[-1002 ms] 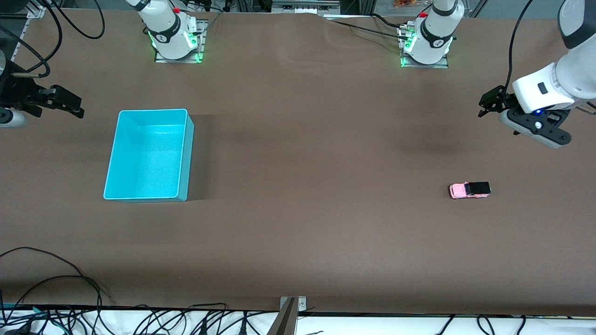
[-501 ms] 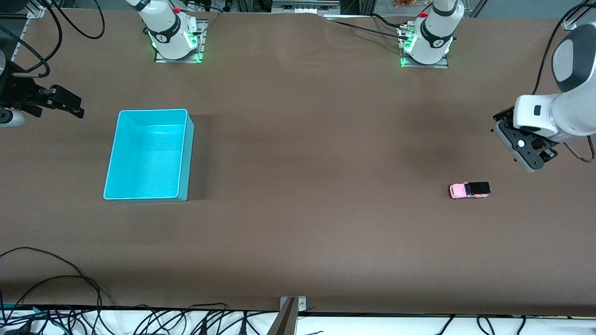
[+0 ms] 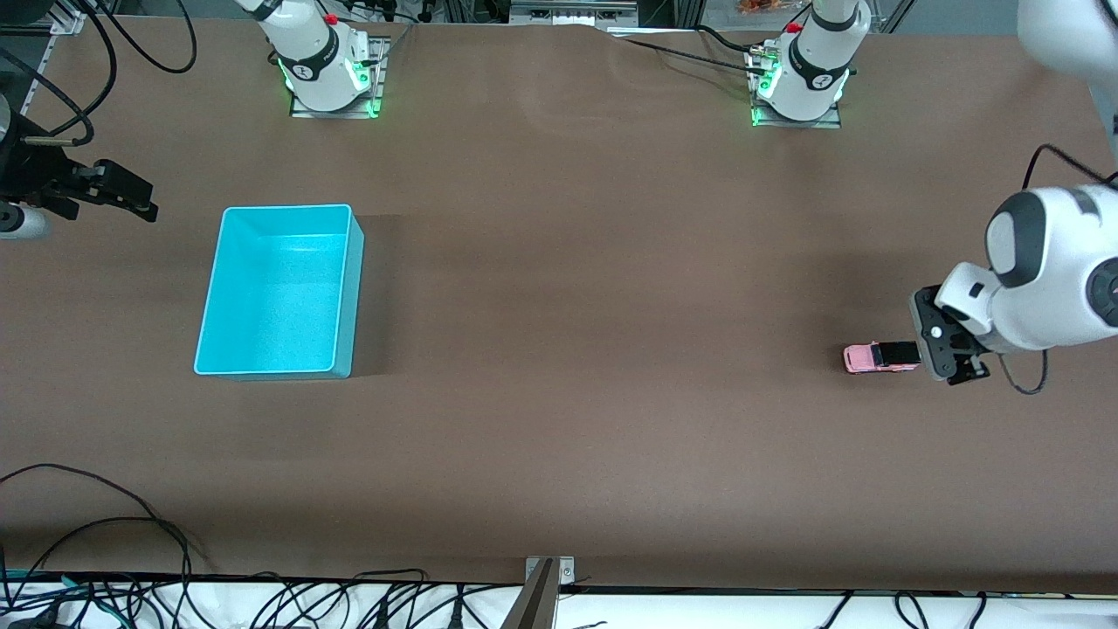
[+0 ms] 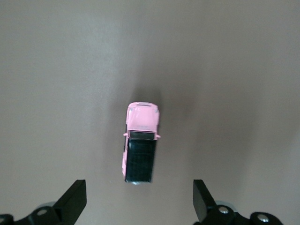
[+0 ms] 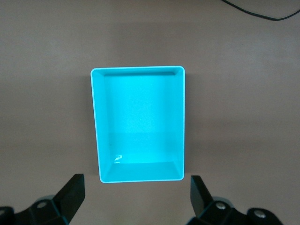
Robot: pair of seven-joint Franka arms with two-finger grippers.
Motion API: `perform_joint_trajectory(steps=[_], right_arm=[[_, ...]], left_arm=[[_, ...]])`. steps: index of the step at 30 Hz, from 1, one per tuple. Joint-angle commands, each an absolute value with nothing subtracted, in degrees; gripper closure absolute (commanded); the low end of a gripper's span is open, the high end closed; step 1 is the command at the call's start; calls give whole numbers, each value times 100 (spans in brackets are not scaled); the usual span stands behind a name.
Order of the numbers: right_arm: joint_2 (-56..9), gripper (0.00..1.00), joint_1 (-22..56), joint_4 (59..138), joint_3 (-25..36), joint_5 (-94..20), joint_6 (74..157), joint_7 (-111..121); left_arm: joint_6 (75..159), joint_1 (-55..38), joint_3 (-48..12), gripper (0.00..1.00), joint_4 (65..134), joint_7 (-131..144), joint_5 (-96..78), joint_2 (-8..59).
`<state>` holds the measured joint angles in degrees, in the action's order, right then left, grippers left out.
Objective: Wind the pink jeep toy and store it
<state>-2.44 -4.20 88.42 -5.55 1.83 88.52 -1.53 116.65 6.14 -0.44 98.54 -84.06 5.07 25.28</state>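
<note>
The pink jeep toy (image 3: 880, 356) stands on the brown table toward the left arm's end, a tiny pink car with a black roof. My left gripper (image 3: 943, 351) hangs just beside its black-roofed end, pointing down. In the left wrist view the jeep (image 4: 140, 147) lies just ahead of the left gripper (image 4: 138, 197), whose fingers are open and apart from it. My right gripper (image 3: 140, 196) waits open over the table's right-arm end, beside the cyan bin (image 3: 354, 288). The right wrist view shows the right gripper (image 5: 136, 187) with nothing between its fingers.
The cyan bin (image 5: 140, 69) is empty and sits toward the right arm's end of the table. My two arms reach in from opposite ends of the table. Loose cables (image 3: 105, 524) run along the edge nearest the front camera.
The left arm has swung down toward the front camera and now hangs beside the jeep. The right arm, the jeep and the bin have not moved.
</note>
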Motion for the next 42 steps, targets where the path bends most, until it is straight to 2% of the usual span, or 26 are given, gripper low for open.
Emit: perform_joint_trajectory(steps=[1, 6, 32, 33, 34, 36, 39, 41, 42], right_arm=[[-237, 0, -448, 8771, -571, 141, 8789, -114], [-237, 0, -448, 8771, -571, 141, 8780, -114], [-237, 0, -448, 8771, -571, 141, 8789, -114], [-237, 0, -448, 8771, -571, 141, 8789, -114], [-237, 0, -448, 8771, -571, 141, 8789, -114], [-237, 0, -448, 8771, -571, 141, 8789, -114], [-237, 0, -448, 8771, -571, 141, 8789, -114], [-237, 0, -448, 8771, -571, 141, 8789, -114], [-237, 0, -448, 8771, -571, 141, 8789, -114]], left_arm=[[12689, 887, -97, 0, 10106, -9184, 422, 2865], [13394, 1090, -149, 0, 10572, -9299, 413, 3032], [13649, 1222, -325, 0, 10819, -9712, 378, 3261], [13649, 1222, -316, 4, 10819, -9712, 378, 3269], [13649, 1222, -325, 14, 10819, -9712, 378, 3278], [13649, 1222, -325, 48, 10811, -9703, 378, 3278], [13641, 1187, -325, 85, 10793, -9703, 378, 3278], [13641, 1195, -334, 100, 10802, -9703, 378, 3278], [13632, 1187, -334, 100, 10802, -9712, 378, 3278]])
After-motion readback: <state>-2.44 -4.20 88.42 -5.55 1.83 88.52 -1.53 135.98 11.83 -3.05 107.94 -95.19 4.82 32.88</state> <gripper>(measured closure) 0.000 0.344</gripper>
